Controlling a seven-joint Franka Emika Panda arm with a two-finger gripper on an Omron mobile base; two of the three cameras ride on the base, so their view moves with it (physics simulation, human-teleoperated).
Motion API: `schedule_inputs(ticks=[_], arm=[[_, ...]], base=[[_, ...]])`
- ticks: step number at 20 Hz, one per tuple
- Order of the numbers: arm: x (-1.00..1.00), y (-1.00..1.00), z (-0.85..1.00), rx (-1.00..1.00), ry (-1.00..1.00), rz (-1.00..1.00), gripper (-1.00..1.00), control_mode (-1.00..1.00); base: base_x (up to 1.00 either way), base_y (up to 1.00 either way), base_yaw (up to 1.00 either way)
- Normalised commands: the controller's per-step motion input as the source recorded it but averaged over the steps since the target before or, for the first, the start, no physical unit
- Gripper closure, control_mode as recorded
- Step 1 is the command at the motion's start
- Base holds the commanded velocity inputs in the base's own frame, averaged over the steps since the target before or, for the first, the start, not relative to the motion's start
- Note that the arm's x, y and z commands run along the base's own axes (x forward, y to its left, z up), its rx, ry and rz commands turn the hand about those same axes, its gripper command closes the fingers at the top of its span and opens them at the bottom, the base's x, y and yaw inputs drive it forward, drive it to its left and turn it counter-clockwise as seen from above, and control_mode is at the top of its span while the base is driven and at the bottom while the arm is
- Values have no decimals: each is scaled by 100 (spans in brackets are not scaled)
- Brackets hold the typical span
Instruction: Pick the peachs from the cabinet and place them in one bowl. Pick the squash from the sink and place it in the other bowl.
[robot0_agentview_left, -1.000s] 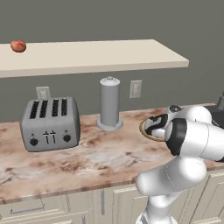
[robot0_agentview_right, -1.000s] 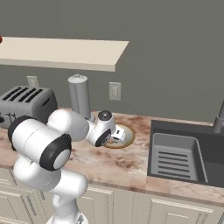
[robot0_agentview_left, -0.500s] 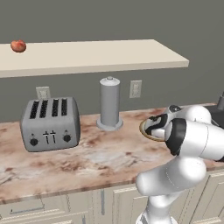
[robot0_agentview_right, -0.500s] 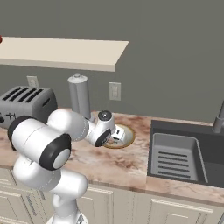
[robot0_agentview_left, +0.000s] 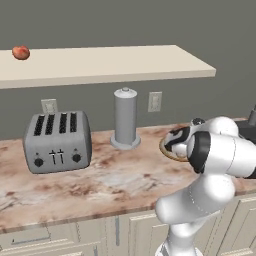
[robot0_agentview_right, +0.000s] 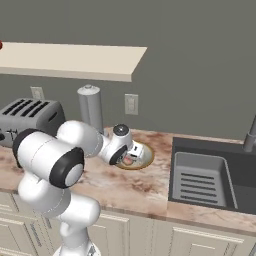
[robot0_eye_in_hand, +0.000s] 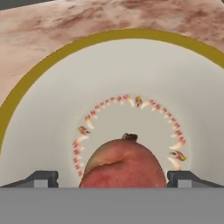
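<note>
Peach (robot0_eye_in_hand: 124, 162) low in the centre of the hand view, red-orange with a yellowish patch and a small dark stem end, lying between the two dark fingertips (robot0_eye_in_hand: 41, 179) at either side. Fingertips standing just wider than the fruit; contact with its skin not clear, so impossible to say whether held or already let go. Bowl (robot0_eye_in_hand: 52, 131) directly beneath, cream inside with a ring of small red marks and a golden-brown rim, spread across most of the frame. Same bowl (robot0_agentview_right: 146, 156) just right of centre in the right base view, on the marbled counter (robot0_agentview_right: 140, 185), with the gripper (robot0_agentview_right: 131, 156) pressed low over it and a glimpse of red under the hand.

Second peach (robot0_agentview_left: 21, 52) at the upper left of the left base view, alone on the beige cabinet (robot0_agentview_left: 125, 62), well apart from the arm.

Likely handling: light, round, smooth, prone to rolling, probably soft enough to bruise under a hard squeeze. Best taken across the widest middle, pads on opposite sides, stem end up, with gentle pressure.

Toaster (robot0_agentview_left: 57, 140) at left of the counter, grey canister (robot0_agentview_left: 125, 117) near centre below the shelf, dark sink (robot0_agentview_right: 210, 175) at right of the right base view.
</note>
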Motion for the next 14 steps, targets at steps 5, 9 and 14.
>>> schedule_inputs(ticks=[5,9,14], arm=[[-57,2,5,0,-12,4,-100,-100],[-69,2,39,-2,-15,4,-100,-100],[-12,0,82,-8,-11,1,-100,-100]], base=[[0,0,0],[0,0,0],[0,0,0]])
